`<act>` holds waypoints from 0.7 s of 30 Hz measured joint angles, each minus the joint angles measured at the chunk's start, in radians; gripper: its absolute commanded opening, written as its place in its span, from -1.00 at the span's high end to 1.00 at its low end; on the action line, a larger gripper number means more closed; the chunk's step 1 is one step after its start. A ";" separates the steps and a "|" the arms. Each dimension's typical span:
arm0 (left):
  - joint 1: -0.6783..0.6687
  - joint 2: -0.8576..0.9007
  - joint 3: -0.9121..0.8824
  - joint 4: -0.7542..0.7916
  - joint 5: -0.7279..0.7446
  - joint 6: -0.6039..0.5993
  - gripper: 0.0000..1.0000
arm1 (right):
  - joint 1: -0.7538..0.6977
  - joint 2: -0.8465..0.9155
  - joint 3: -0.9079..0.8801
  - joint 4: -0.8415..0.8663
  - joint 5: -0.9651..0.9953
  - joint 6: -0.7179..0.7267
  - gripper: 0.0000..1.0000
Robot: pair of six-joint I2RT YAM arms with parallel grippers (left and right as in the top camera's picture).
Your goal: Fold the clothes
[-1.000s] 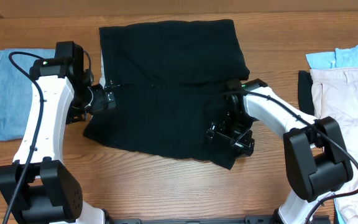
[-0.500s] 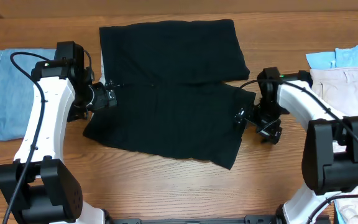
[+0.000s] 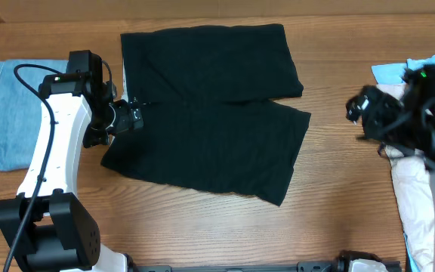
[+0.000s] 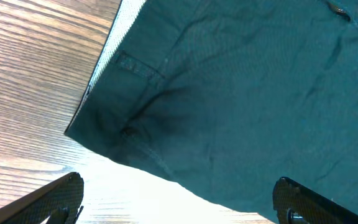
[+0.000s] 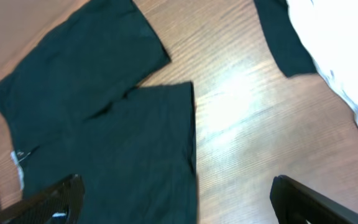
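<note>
Table: wooden, bearing all items. Black shorts: spread flat at frame centre, long axis running left to right, waist at frame left, leg hems at frame right. Left gripper: the nearer one, stationed at the waist edge, jaws fully apart, nothing held; contact with the cloth cannot be confirmed. Right gripper: blurred, well apart from the hems toward frame right, jaws wide, empty. Pale inner waistband strip: upper left of the left wrist view, ahead of the open jaws.
</note>
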 measured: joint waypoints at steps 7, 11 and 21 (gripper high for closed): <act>0.000 0.000 -0.001 0.016 0.011 -0.007 -1.00 | 0.020 0.050 -0.325 0.076 -0.063 0.083 -1.00; 0.000 0.000 -0.002 0.022 0.012 -0.007 -1.00 | 0.170 0.048 -0.577 0.288 -0.127 0.146 -0.96; 0.000 0.000 -0.002 0.024 0.014 -0.007 -1.00 | 0.295 0.246 -0.733 0.402 -0.187 0.383 -0.44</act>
